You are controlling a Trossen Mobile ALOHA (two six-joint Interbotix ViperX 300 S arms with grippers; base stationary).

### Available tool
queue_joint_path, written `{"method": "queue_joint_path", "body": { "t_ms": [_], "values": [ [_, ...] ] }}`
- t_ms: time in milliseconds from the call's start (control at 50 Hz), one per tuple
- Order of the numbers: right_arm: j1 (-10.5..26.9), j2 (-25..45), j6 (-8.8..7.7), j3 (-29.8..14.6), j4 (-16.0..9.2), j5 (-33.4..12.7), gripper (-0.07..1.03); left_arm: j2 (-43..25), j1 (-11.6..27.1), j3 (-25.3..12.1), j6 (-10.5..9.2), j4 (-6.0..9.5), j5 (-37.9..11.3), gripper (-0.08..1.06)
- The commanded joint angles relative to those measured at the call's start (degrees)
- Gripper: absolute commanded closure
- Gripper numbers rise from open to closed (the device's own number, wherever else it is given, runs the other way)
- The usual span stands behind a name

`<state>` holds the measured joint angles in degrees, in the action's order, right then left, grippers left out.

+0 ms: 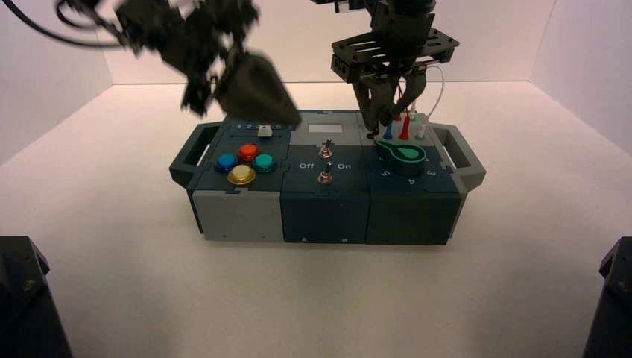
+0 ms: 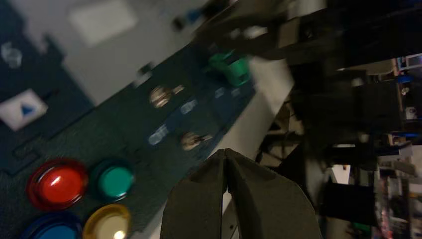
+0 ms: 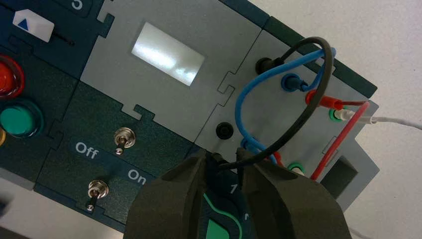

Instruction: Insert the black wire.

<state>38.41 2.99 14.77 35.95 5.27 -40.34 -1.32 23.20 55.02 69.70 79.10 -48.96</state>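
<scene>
Left gripper (image 1: pixel 279 115) motion-blurred in high view; black wire's (image 3: pixel 322 84) near end partly hidden between right gripper's (image 3: pixel 222 162) fingers.

The green knob (image 1: pixel 408 154) (round, on dark paneling) sits near the red wire (image 3: pixel 340 141).

A pale, smooth worktop (image 1: pixel 320 298) spread wide toward the high view's camera, its far edge marked by a thin dark line. Behind it stood a plain whitish back wall (image 1: pixel 298 63), with side walls (image 1: pixel 45 82) (image 1: pixel 589 82) angling in at left and right (rather like an open booth). The light was soft, with a faint pinkish warmth. Beyond, the left wrist view caught a dim, cluttered room (image 2: pixel 403 174), its objects too blurred to name.
</scene>
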Motion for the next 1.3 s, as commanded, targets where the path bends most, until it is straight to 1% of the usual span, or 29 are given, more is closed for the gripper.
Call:
{"method": "queue_joint_path", "body": {
  "t_ms": [20,80,200,480,540,680,780,880,1220,1260,1280,1300],
  "values": [
    [0.00,-1.58,-0.09,-1.67,0.00,0.18,0.62,-3.43,-0.18,-2.29,1.05,0.62,0.53,1.01],
    [0.00,-1.58,-0.09,-1.76,0.00,0.18,0.62,-5.62,-0.18,-3.43,1.05,0.79,0.44,1.01],
    [0.00,-1.41,-0.09,-1.67,0.00,-0.09,0.62,-7.73,-0.09,-4.75,1.05,0.79,0.26,1.01],
    [0.00,-1.32,0.00,-2.11,0.00,-0.18,0.62,-9.32,-0.44,-6.50,1.14,0.97,-2.90,1.01],
    [0.00,-1.23,0.00,-2.29,0.00,-0.18,0.62,-9.32,-0.62,-6.59,1.23,0.88,-3.34,1.01],
    [0.00,-1.23,0.00,-2.55,0.00,-0.18,0.62,-9.14,-2.37,-5.89,1.67,0.97,-4.22,1.01],
    [0.00,-1.14,0.00,-2.72,-0.09,-0.35,0.62,-9.14,-3.34,-4.92,2.46,0.97,-5.19,1.01],
    [0.00,-1.14,0.00,-2.72,-0.09,-0.79,0.62,-9.14,-3.34,-4.39,3.08,0.88,-5.45,1.01],
    [0.00,-0.79,0.18,-2.72,-0.09,-0.97,0.63,-8.88,-3.34,-4.13,3.08,0.97,-6.24,1.01],
    [0.00,-0.70,0.09,-2.72,-0.09,-0.97,0.64,-8.79,-3.34,-4.04,3.16,0.97,-6.33,1.01],
    [0.09,-0.53,0.18,-2.72,-0.09,-1.05,0.70,-8.70,-3.34,-4.13,3.16,0.88,-6.33,1.01],
    [0.18,-0.26,-0.09,-2.72,-0.09,-1.23,0.89,-8.53,-3.34,-4.13,3.25,0.88,-6.33,1.01]
  ]
}}
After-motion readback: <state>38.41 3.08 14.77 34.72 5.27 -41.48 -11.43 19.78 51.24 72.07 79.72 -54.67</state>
